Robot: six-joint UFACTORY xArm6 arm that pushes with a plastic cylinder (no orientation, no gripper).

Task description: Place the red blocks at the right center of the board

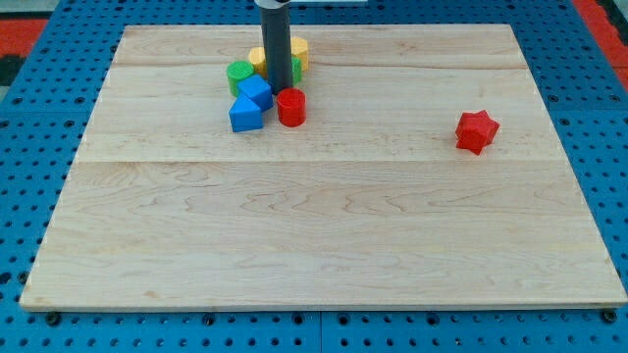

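Note:
A red cylinder block (pixel 291 107) lies left of the board's middle, near the view's top. A red star-shaped block (pixel 477 131) lies alone toward the view's right. My tip (pixel 280 91) stands just above and left of the red cylinder, touching or nearly touching it. The rod rises from there to the view's top edge and hides part of the cluster behind it.
Two blue blocks (pixel 250 104) sit left of the red cylinder. A green block (pixel 238 75) and a yellow block (pixel 297 51) lie behind them by the rod. The wooden board (pixel 324 226) rests on a blue pegboard surface.

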